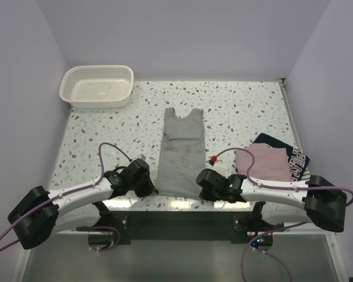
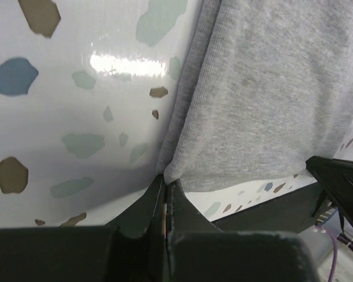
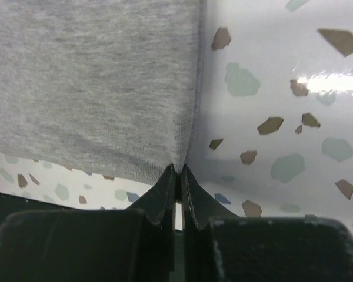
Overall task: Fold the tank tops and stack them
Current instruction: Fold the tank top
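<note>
The grey tank top (image 1: 180, 154) lies flat in the middle of the table, straps toward the far side. My left gripper (image 1: 154, 189) is shut on its near left hem corner (image 2: 170, 174). My right gripper (image 1: 201, 187) is shut on its near right hem corner (image 3: 177, 166). Both corners sit low at the table surface. The pink tank top (image 1: 263, 163) lies folded on the navy tank top (image 1: 293, 160) with white lettering at the right.
A white lattice basket (image 1: 97, 86) stands at the far left corner. A small red part of my right gripper's fittings shows just right of the grey top. The table's near edge (image 1: 176, 202) runs right behind both grippers. Walls enclose three sides.
</note>
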